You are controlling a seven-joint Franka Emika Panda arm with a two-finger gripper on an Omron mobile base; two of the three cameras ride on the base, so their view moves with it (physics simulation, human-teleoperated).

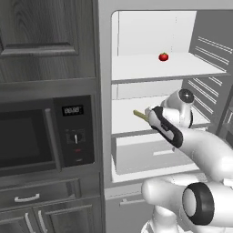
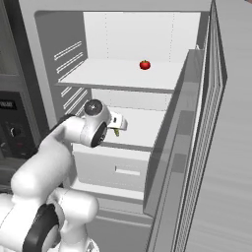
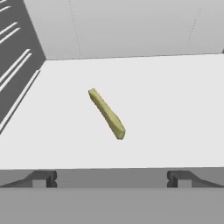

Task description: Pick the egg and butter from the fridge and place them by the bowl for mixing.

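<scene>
Olive-yellow butter (image 3: 107, 113) located on middle shelf (image 3: 175, 109) of fridge (image 1: 105, 113), directly ahead of gripper (image 3: 111, 178). Long axis laid diagonal across approach line, near end angled toward right fingertip. Jaws spread fully, nothing grasped; butter centred between fingertips, not yet touched. Wrist roll judged necessary before closing. Red tomato (image 1: 163, 57) noted on upper shelf, well apart. Approach path unobstructed.
</scene>
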